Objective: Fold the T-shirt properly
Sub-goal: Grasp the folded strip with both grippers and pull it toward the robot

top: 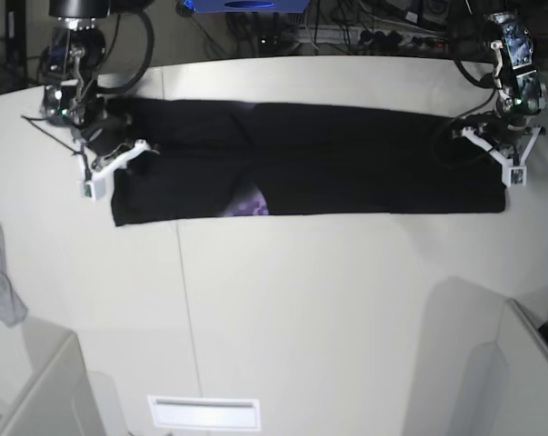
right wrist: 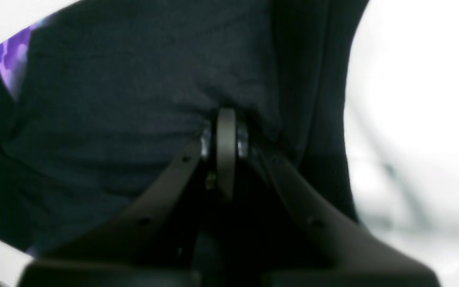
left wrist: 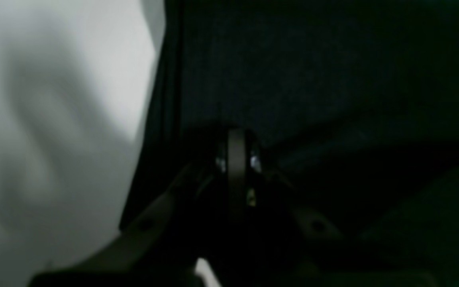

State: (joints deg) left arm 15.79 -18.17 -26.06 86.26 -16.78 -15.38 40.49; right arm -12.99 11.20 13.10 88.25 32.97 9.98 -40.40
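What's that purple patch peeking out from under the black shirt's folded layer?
A purple print shows at the lower edge of the long black cloth T-shirt lying on the white table. Only a corner is visible; the folded cloth covers the rest.

Both arms [top: 74, 54] are black with looped black cables; white bracket-shaped fittings sit at each wrist [top: 505, 154].

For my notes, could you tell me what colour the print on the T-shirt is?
Purple print, clearest in the right wrist view.
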